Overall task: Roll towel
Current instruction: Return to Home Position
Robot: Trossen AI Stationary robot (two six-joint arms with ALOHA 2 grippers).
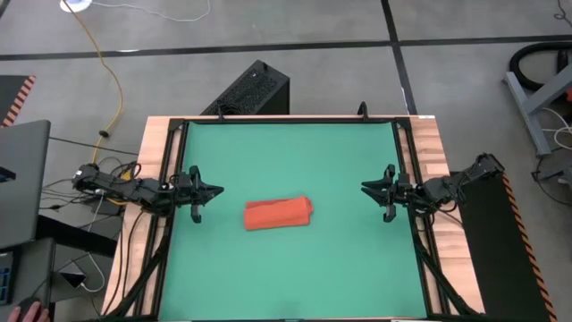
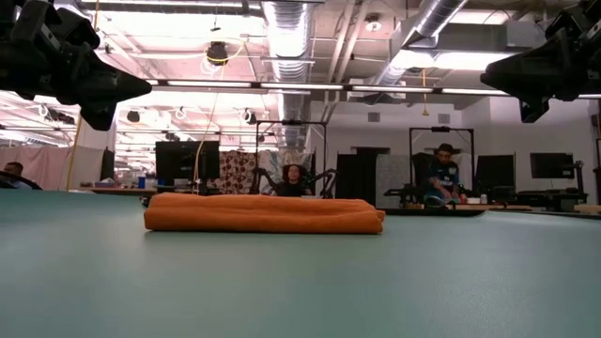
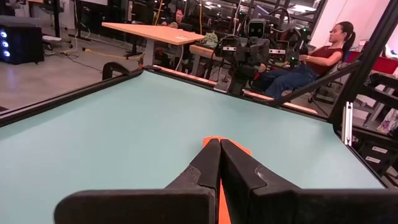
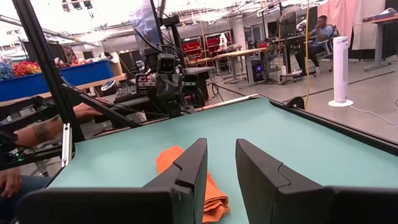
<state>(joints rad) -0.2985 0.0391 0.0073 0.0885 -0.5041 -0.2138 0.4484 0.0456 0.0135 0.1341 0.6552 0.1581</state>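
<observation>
The orange-red towel (image 1: pixel 278 214) lies as a low, long bundle in the middle of the green mat (image 1: pixel 295 152), resting on its underside (image 2: pixel 263 214). My left gripper (image 1: pixel 219 190) hovers level over the mat's left edge, shut and empty, pointing at the towel (image 3: pixel 244 149). In its own wrist view its fingertips (image 3: pixel 219 144) meet. My right gripper (image 1: pixel 365 187) hovers level over the mat's right edge, open with nothing between its fingers (image 4: pixel 221 146). It points at the towel (image 4: pixel 169 158). Both stand well clear of the towel.
Black frame rails (image 1: pixel 170 179) border the mat on the wooden table (image 1: pixel 433 143). A black box (image 1: pixel 253 89) sits on the floor past the far edge, and a laptop (image 1: pixel 22 179) stands at the left. People sit in the room beyond. Bare mat surrounds the towel.
</observation>
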